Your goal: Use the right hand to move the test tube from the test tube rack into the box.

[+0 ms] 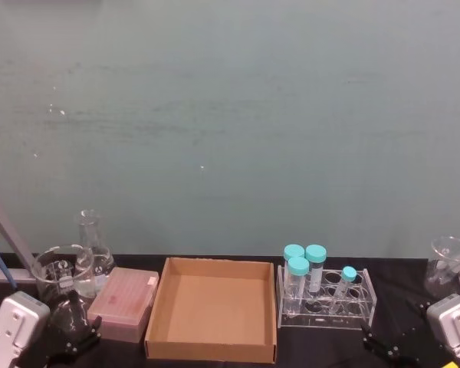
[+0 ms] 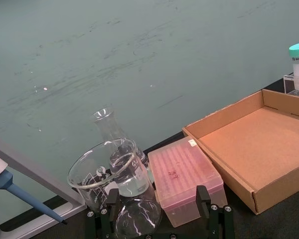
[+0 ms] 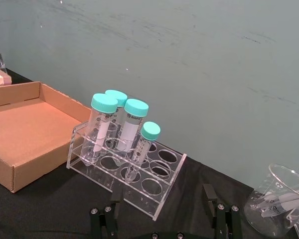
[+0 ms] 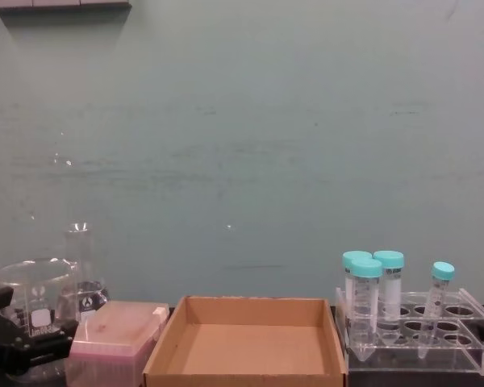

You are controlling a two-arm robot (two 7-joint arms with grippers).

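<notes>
Right gripper (image 3: pixel 161 198) low at worktop's right edge, fingers spread wide, empty. Test tube (image 3: pixel 141 149) leans near upright in test tube rack (image 3: pixel 117 181), just ahead-left of the gripper. Box (image 1: pixel 211 354) beside rack, further left. Left gripper (image 2: pixel 156 196) parked far left, fingers apart.

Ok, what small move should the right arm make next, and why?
Probably reach the right claw forward toward the slim tube: it stands in the rack, the claw is open and short of it, and the box is empty.
</notes>
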